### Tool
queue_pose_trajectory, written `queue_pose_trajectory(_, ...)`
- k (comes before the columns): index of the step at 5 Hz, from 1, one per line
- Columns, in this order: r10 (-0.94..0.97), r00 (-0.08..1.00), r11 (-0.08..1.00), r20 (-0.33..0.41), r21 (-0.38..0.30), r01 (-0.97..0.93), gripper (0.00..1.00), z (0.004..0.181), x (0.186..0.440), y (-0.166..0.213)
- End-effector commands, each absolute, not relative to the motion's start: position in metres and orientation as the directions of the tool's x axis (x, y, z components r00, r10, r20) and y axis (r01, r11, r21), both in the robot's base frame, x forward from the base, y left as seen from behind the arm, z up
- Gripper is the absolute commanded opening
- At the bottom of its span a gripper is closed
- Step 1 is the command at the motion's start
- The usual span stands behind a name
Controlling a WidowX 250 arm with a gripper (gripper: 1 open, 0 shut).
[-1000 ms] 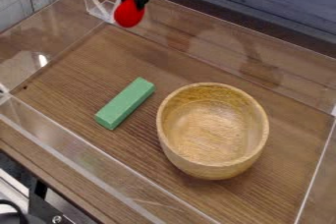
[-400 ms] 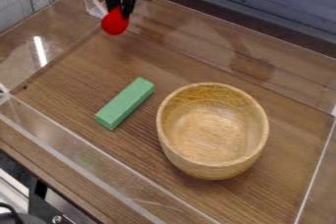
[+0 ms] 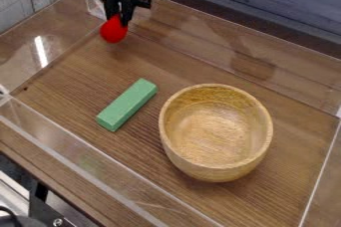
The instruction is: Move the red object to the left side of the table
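**Red toy held low over the far left of the worktop**

The end effector (image 3: pixel 116 17) points straight down at the far left corner area of the worktop (image 3: pixel 226 67), its fingers closed tight on the red toy (image 3: pixel 114 31). The toy hangs just below the dark fingers, close above the wood-grain surface; whether it touches the surface cannot be told.

Taking the wooden bowl (image 3: pixel 216 131) as landmark: the bowl sits on the near right part of the worktop. The green block (image 3: pixel 127 105) lies flat just to the bowl's left, apart from it and set at a slant. The red toy is well apart from the bowl, far behind it and to its left, beyond the block. Clear walls (image 3: pixel 34 47) border the worktop.

No brand, label or readable writing shows on any of these things.
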State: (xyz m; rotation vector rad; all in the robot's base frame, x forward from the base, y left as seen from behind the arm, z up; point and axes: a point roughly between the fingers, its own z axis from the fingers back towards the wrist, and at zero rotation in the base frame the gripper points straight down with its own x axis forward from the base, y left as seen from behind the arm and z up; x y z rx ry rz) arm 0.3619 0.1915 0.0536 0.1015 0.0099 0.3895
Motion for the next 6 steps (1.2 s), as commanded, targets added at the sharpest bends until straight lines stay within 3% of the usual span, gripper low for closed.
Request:
queue_pose_trajectory(1,0.393,0.917,0.91,0.07,0.113,-0.399,1.0,0.074,0.367,0.202)
queue_pose_trajectory(5,0.436,0.899,0.895,0.042,0.089,-0.438,1.0,0.073,0.359,0.204)
queue_pose_trajectory(6,0.425,0.904,0.901,0.048,0.073,-0.428,1.0,0.081,0.357,0.197)
